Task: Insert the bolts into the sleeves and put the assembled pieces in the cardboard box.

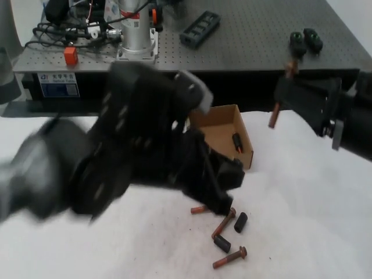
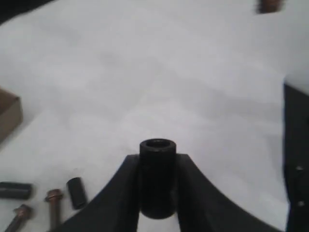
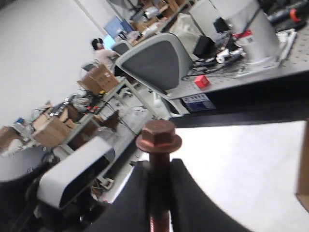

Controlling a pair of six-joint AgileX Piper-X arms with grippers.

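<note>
My left gripper [image 2: 158, 162] is shut on a black sleeve [image 2: 157, 183], held upright above the white cloth. In the high view that arm's gripper [image 1: 228, 185] hangs over the loose parts. My right gripper [image 3: 158, 166] is shut on a copper bolt [image 3: 158, 137] with its hex head away from the fingers. From above, this bolt [image 1: 279, 99] sits in the right gripper [image 1: 283, 93], right of the cardboard box [image 1: 214, 124]. One dark piece [image 1: 237, 142] lies inside the box. Loose bolts [image 1: 224, 222] and sleeves [image 1: 240, 222] lie on the cloth in front of the box.
A metal bench [image 1: 244, 40] with a black tray [image 1: 200, 28], cables and an arm base [image 1: 136, 29] stands behind the cloth. In the left wrist view, loose sleeves [image 2: 76, 192] and bolts [image 2: 54, 205] lie near a box corner [image 2: 8, 115].
</note>
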